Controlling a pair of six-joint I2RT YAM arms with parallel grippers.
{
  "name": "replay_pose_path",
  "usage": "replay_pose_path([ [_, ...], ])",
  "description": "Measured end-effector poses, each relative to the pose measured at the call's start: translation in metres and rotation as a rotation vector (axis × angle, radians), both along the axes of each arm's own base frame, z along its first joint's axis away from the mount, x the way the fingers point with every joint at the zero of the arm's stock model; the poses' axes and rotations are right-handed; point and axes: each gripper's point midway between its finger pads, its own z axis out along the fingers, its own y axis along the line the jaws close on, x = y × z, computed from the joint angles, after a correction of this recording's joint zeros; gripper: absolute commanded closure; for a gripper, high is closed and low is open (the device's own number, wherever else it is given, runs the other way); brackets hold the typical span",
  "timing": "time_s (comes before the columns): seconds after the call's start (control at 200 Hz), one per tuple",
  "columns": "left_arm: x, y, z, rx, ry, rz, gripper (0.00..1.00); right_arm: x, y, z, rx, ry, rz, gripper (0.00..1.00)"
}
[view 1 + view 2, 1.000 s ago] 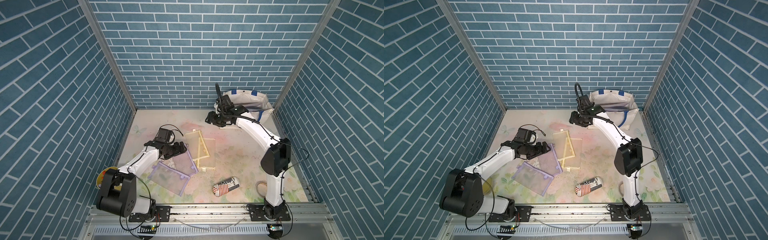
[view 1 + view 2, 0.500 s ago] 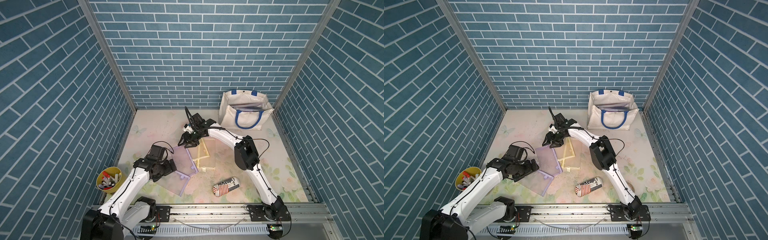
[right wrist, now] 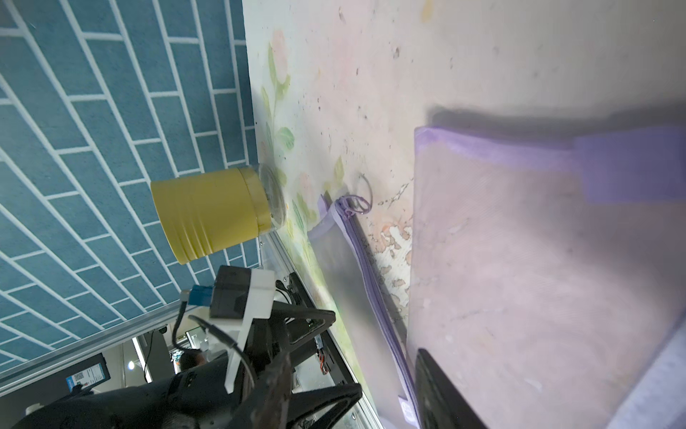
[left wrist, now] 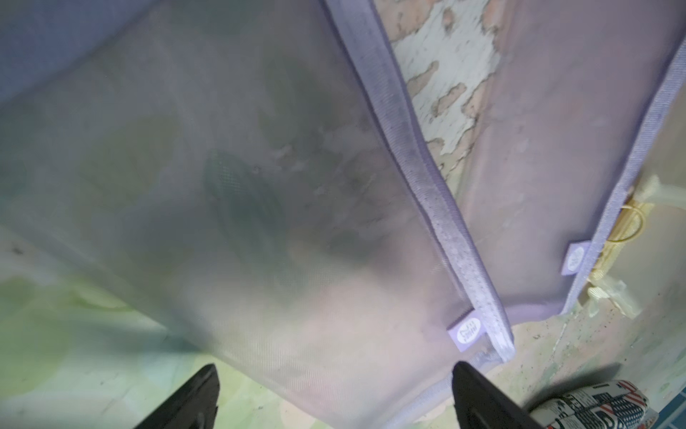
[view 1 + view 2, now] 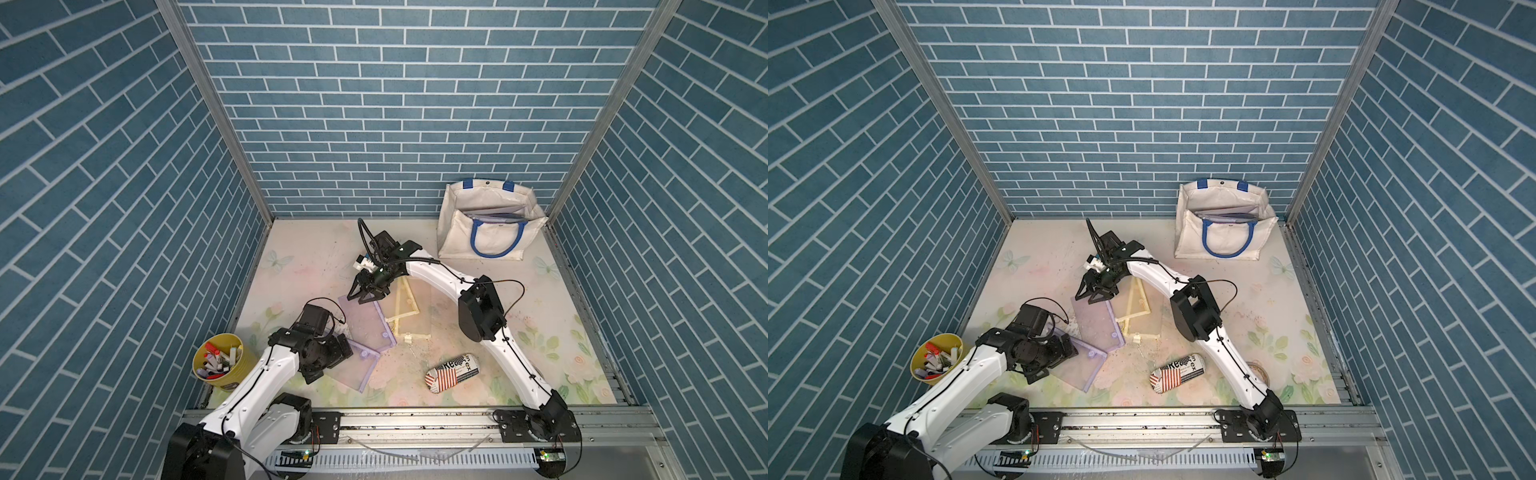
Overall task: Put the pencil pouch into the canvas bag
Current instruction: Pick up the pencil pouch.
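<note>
Opened to its widest and holding nothing, the left claw (image 4: 334, 399) hangs over the near purple mesh pouch (image 5: 359, 370); its black wedge-shaped fingers (image 4: 185, 405) frame that pouch's corner. The right claw (image 5: 368, 298) has its jaws about half apart at the far left corner of the far purple mesh pouch (image 5: 365, 326). One finger (image 3: 441, 390) lies over the mesh, and whether any fabric is pinched cannot be told.

Both purple pouches are flat rectangles of translucent lilac netting bound in woven lilac tape, each with a small label tab at one corner. The floral print of the desk (image 5: 540, 332) shows through them. The near one closes with a zip ending in a ring pull (image 3: 358, 202). They lie just beside each other, left of the desk's centre.

A clear pouch with pale yellow binding (image 5: 415, 311) lies against the far purple pouch on its right. A rounded, tube-like pouch printed with newsprint and a flag (image 5: 452, 371) rests by the middle of the near edge. A ribbed yellow cup (image 3: 208, 215) of small items stands at the left edge, near the near corner.

The canvas bag (image 5: 457, 241) is boxy, of coarse off-white cloth with looped blue handles. It stands upright and open-mouthed in the far right corner with flat bluish sleeves (image 5: 496, 216) inside, well apart from both claws.
</note>
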Motion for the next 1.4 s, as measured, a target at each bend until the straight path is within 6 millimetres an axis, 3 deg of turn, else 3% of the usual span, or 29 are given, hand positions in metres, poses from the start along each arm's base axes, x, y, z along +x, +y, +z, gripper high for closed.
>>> replay_pose_path([
  [0.135,0.000,-0.002,-0.004,-0.026,-0.020,0.031,0.05,-0.010,-0.003,-0.005,-0.024,0.012,0.025,0.48],
  [0.29,0.002,0.000,-0.007,-0.041,-0.038,0.091,0.17,-0.018,-0.006,-0.021,-0.063,0.040,0.043,0.49],
  [0.545,0.053,-0.024,-0.003,-0.157,-0.187,0.086,0.30,-0.019,-0.012,-0.058,-0.153,0.100,0.046,0.50],
  [0.845,0.095,-0.039,-0.004,-0.200,-0.267,0.057,0.44,-0.017,-0.029,-0.062,-0.186,0.128,0.027,0.51],
  [0.925,0.103,-0.042,-0.003,-0.204,-0.277,0.047,0.47,-0.016,-0.033,-0.062,-0.193,0.129,0.020,0.57],
  [1.045,0.107,-0.043,-0.003,-0.199,-0.281,0.036,0.50,-0.013,-0.038,-0.063,-0.190,0.125,0.011,0.82],
  [1.18,0.106,-0.040,-0.003,-0.167,-0.273,0.018,0.50,-0.006,-0.040,-0.061,-0.173,0.113,-0.011,1.00],
  [1.32,0.105,-0.031,0.008,-0.101,-0.275,-0.004,0.50,0.007,-0.042,-0.040,-0.117,0.087,-0.063,1.00],
  [1.4,0.112,-0.029,0.025,-0.076,-0.313,-0.019,0.48,0.021,-0.046,-0.013,-0.063,0.050,-0.109,1.00],
])
